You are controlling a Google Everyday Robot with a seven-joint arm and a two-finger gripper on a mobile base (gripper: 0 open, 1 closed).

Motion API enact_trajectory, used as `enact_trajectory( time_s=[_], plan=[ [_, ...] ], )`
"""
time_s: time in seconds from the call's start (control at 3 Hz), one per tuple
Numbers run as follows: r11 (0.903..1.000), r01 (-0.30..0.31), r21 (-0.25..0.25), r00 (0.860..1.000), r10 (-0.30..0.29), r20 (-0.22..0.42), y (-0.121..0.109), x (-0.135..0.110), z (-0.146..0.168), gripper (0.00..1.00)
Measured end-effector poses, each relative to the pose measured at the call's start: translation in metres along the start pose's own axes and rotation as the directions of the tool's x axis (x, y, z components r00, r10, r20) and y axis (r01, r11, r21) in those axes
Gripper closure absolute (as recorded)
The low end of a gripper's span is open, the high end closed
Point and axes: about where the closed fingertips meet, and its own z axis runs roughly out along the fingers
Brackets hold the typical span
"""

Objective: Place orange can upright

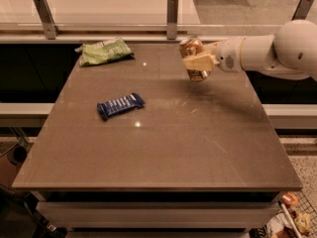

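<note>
Where the white arm (262,53) reaches in from the right, its hand (198,62) is clamped around a small orange-gold metal can (190,47), held slightly tilted above the brown surface (173,148) near the far edge. A blue wrapped candy bar (120,105) lies left of centre, and a green crinkled bag (105,51) lies by the far left corner.
</note>
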Motion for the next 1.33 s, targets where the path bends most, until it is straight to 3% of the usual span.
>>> enact_trajectory(
  time_s=[0.67,1.33],
  plan=[
    [0.9998,-0.009,-0.017,0.994,0.011,0.107,-0.018,0.014,0.000,1.00],
    [0.9997,0.009,-0.025,0.977,-0.004,0.215,-0.027,0.015,-0.001,1.00]
  ],
)
